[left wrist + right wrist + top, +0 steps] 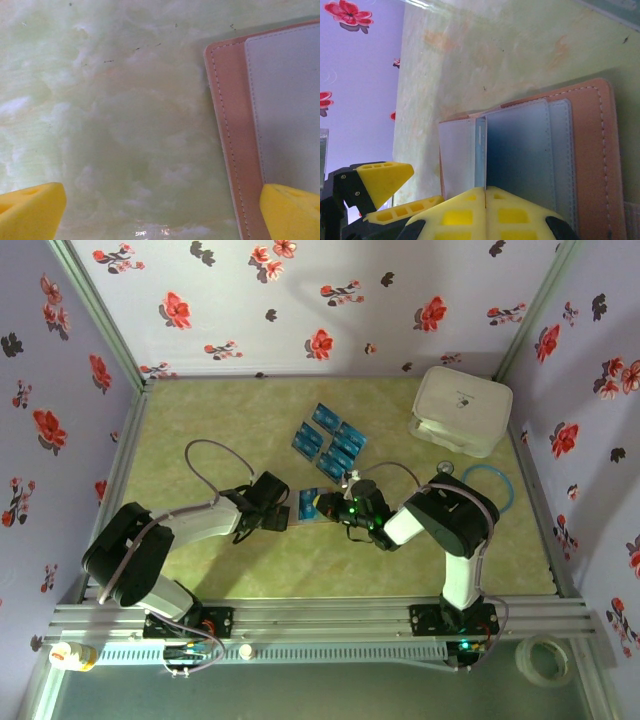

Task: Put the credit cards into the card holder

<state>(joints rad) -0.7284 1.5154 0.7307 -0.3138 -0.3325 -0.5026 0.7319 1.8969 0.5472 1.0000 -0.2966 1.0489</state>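
- The card holder (305,507) lies open on the green bench (200,420), in the middle of the near part, between the two arms' tips.
- The left fingers (30,210) are spread wide. One tip is over bare bench and the other over the holder's brown stitched edge; I cannot tell whether it touches.
- The right fingers (455,217) are pressed together, pinching a blue card (517,160) at its near end. The card lies over the holder's pale inner pockets.
- The other credit cards (330,438) lie in a loose cluster just beyond the holder, apart from it.
- A white lidded box (462,408) sits at the far right, with a blue ring (490,485) nearer.
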